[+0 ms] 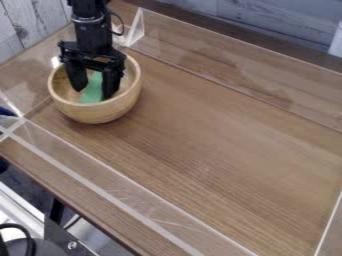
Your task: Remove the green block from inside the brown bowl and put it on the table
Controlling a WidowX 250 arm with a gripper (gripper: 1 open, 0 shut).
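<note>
so the bowl (94, 97) sits near the table's (214, 130) back-left corner, close to the clear plastic wall (201, 60); the block (91, 94) is lying inside it, a green patch showing between the black fingers; the gripper (96, 82) points straight down into the bowl with its jaws spread wide, one finger on each side of the block, nothing clamped; can't really tell if the fingertips touch the block or the bowl's floor
</note>
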